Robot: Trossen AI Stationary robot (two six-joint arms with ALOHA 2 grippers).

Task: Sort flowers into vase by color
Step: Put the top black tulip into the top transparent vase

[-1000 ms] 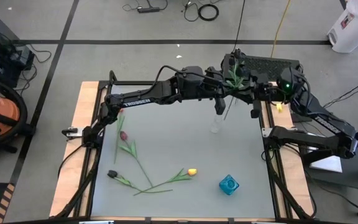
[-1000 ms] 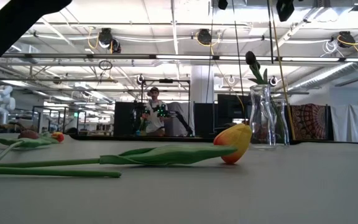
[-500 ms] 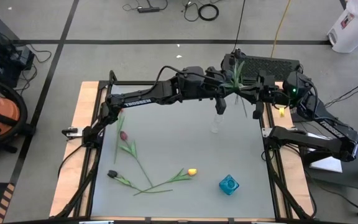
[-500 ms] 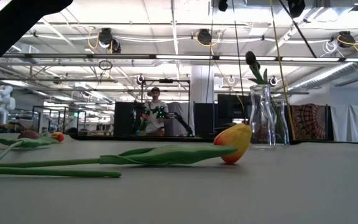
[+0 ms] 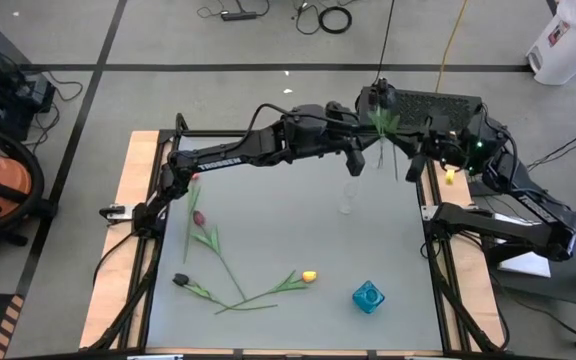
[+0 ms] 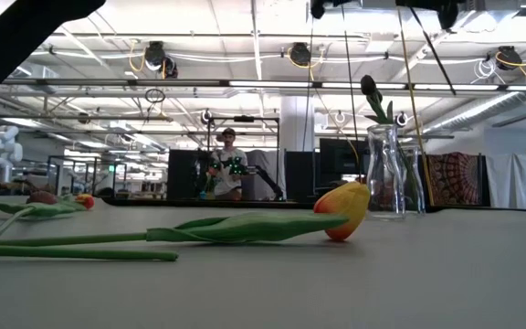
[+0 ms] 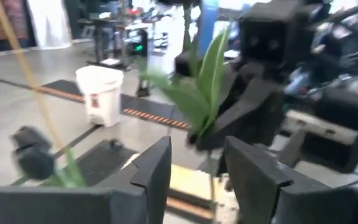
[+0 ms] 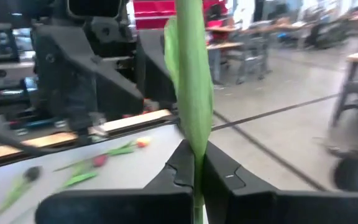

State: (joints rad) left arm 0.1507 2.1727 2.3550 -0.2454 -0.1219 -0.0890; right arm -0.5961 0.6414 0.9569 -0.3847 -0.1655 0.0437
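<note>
a yellow tulip (image 6: 343,209) is lying nearest on the table (image 5: 298,235), with a dark tulip (image 5: 182,280) and a red tulip (image 5: 199,218) lying beside it. farther back, a clear vase (image 6: 384,171) is holding one dark flower (image 6: 368,88). above it the right gripper (image 8: 194,167) is pinching a green stem (image 8: 192,93) tightly, while the left gripper (image 7: 194,171) is standing wide, holding nothing.

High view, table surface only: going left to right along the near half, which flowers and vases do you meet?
Dark purple-black tulip head → pinkish red tulip head → yellow tulip head → blue vase.
</note>
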